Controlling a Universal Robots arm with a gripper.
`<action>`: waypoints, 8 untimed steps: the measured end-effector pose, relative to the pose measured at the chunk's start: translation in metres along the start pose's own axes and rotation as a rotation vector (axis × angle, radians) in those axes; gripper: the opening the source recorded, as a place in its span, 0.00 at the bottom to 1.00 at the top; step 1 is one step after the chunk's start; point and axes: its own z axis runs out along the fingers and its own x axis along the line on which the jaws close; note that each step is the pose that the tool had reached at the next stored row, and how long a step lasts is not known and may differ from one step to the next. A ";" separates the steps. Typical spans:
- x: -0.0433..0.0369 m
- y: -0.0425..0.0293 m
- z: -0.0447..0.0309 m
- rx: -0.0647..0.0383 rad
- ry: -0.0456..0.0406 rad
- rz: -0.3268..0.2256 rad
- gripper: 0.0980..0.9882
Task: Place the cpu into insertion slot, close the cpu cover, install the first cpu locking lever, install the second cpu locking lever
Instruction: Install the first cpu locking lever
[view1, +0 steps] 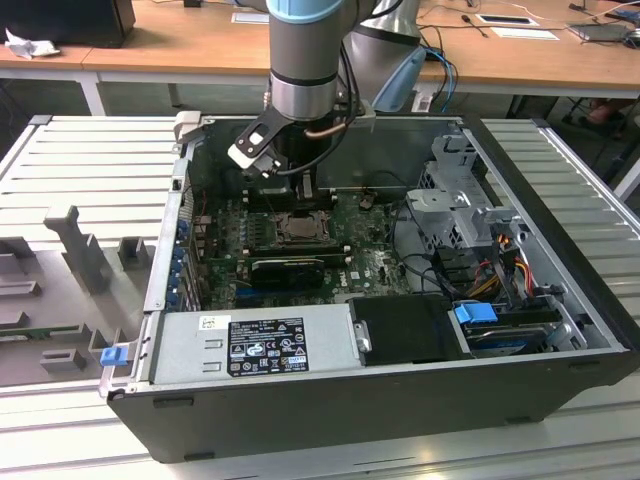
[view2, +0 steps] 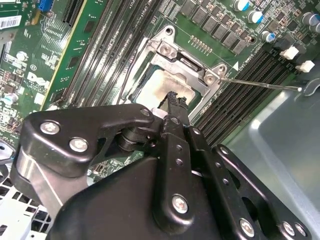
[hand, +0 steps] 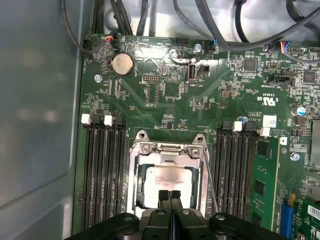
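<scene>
**Shut gripper over the seated cpu**

In the first wrist view the gripper (hand: 170, 193) has its two black fingers pressed flat together with nothing between them. The tips stand over the near edge of the cpu (hand: 167, 181); whether they touch it cannot be told.

The cpu lies flat inside the insertion slot (hand: 139, 192), its pale metal top facing up. The cpu cover (hand: 167, 149) lies down around it as a metal frame, and the chip shows through the square cut-out.

A thin locking lever (hand: 208, 177) runs beside one side of the cover. In the second wrist view a second locking lever reaches out from the cover's corner across the long black memory slots (view2: 240, 75), well off the frame.

Beyond the socket the green motherboard (hand: 165, 90) carries a round coin battery (hand: 121, 64), and cables (hand: 210, 22) cross its far edge.

In the exterior view the arm (view1: 305, 50) comes down from the upper middle of the frame into an open computer case (view1: 380, 400), with the socket just below it. A grey power supply (view1: 260, 340) fills the lower middle. A metal drive cage (view1: 455, 195) stands at the exterior view's right. The case lies on a ribbed grey table (view1: 90, 165), and a wooden desk (view1: 180, 40) crosses the top of the frame.
</scene>
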 end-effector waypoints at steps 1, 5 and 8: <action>0.0000 0.0000 -0.0008 0.000 0.0001 0.000 0.01; 0.0001 0.0001 -0.0030 0.000 0.0002 0.000 0.01; 0.0001 0.0001 -0.0037 0.000 0.0001 0.000 0.01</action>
